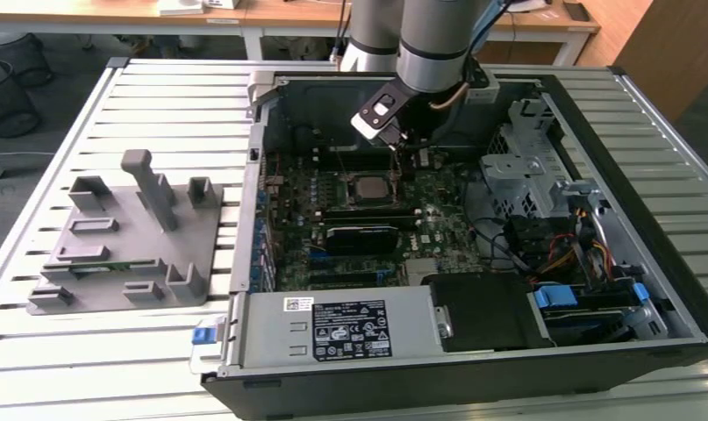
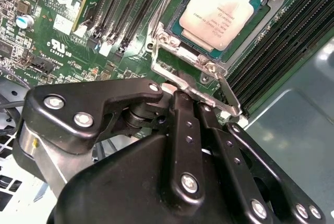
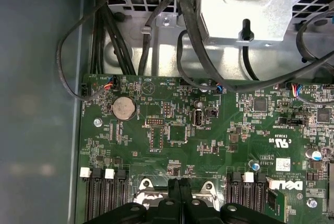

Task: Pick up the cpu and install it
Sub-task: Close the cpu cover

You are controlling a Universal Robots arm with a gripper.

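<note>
Slatted table point(image 1: 154, 96) carries an open computer case point(image 1: 471, 386) with a green motherboard point(image 1: 447, 224) inside. The gripper point(image 2: 189, 97) is low over the board, fingers pressed together and empty, tips at the metal socket frame point(image 2: 169, 70). The cpu point(image 2: 219, 18) lies flat in the socket, just beside the tips.

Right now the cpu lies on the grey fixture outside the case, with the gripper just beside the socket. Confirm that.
Wrong on one point: the cpu sits in the socket, not on the grey fixture, as the second wrist view shows. The gripper is indeed just beside the socket.
</note>
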